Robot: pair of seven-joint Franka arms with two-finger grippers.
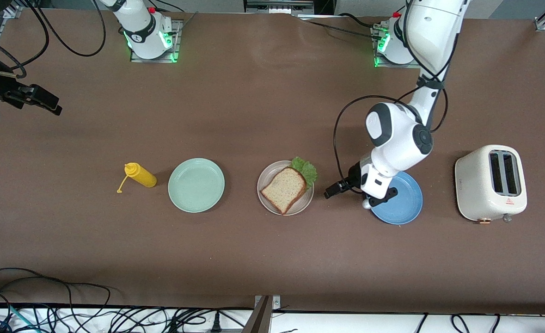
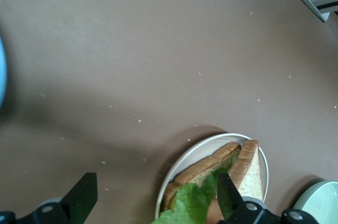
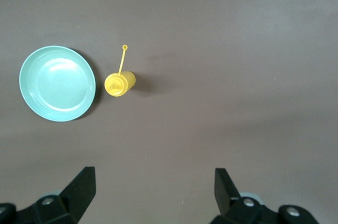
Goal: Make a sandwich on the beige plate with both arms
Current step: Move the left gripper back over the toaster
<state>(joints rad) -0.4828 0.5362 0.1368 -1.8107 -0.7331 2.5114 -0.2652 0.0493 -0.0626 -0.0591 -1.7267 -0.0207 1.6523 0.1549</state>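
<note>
Assembly appears complete: the sandwich lies on the beige plate, top slice over the lettuce leaf, which protrudes at the edge of the stack. The left pincer hangs empty and released, jaws spread wide, low over the worktop between the beige plate and the blue plate; the sandwich sits just beside it, toward the right arm's end of the worktop, and the blue plate lies under the left arm's wrist. In the left wrist view the sandwich is visible close ahead of the fingers, not between them. The right pincer waits high, empty and released; the mint green plate and the yellow mustard bottle lie below it. The step in hand is judged to be withdrawal after placement. The next move calls for lifting the left pincer straight up and clear, without brushing the lettuce or the plate rim. The toaster plays no part.
</note>
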